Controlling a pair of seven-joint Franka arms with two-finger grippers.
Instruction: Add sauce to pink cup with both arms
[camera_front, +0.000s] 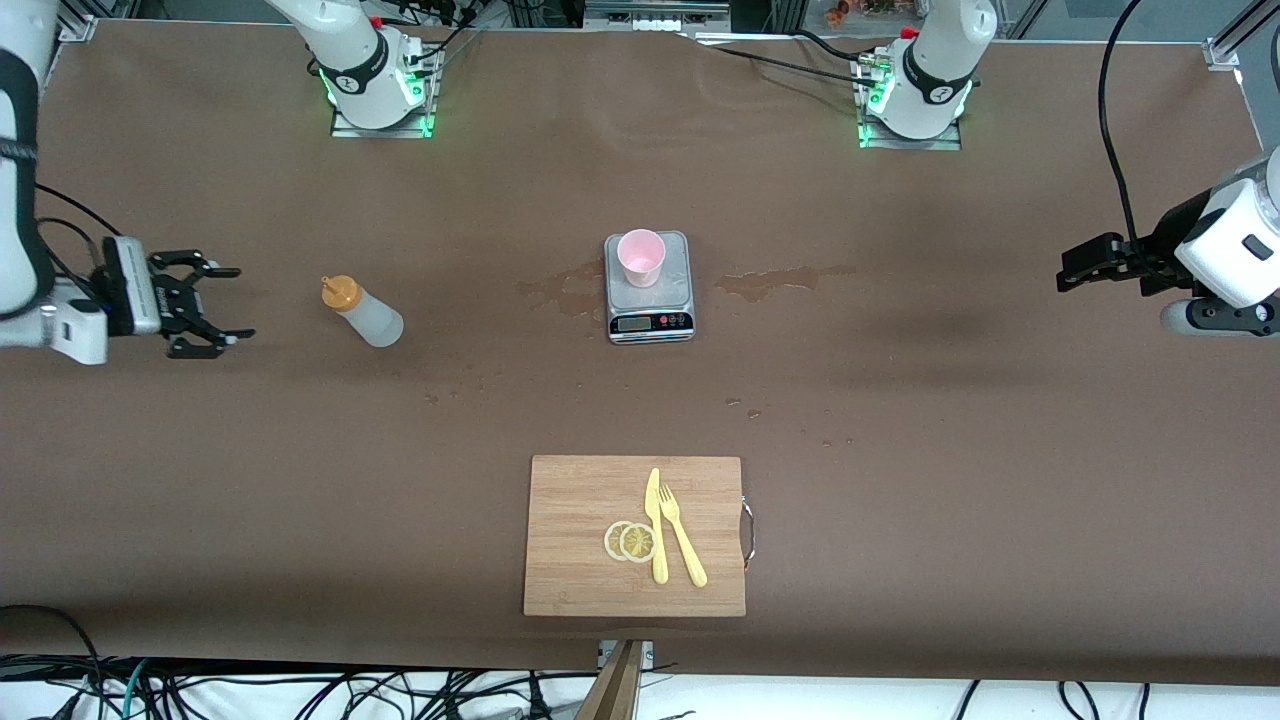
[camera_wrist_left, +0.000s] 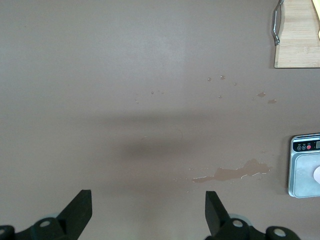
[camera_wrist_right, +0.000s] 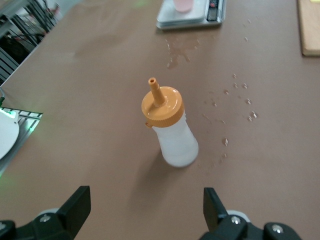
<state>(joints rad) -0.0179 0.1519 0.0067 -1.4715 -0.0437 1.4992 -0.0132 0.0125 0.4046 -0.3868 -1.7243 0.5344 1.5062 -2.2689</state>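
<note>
The sauce bottle (camera_front: 362, 311), whitish with an orange nozzle cap, stands upright on the table toward the right arm's end. It also shows in the right wrist view (camera_wrist_right: 170, 127). My right gripper (camera_front: 235, 303) is open and empty, apart from the bottle and facing it (camera_wrist_right: 146, 205). The pink cup (camera_front: 641, 256) stands on a steel scale (camera_front: 650, 300) at the table's middle. My left gripper (camera_front: 1066, 275) is open and empty over the left arm's end of the table (camera_wrist_left: 149, 210), far from the cup.
A wooden cutting board (camera_front: 580, 540) with a yellow knife, a yellow fork and lemon slices lies nearer the front camera than the scale. Wet stains (camera_front: 780, 282) and drops mark the brown table beside the scale.
</note>
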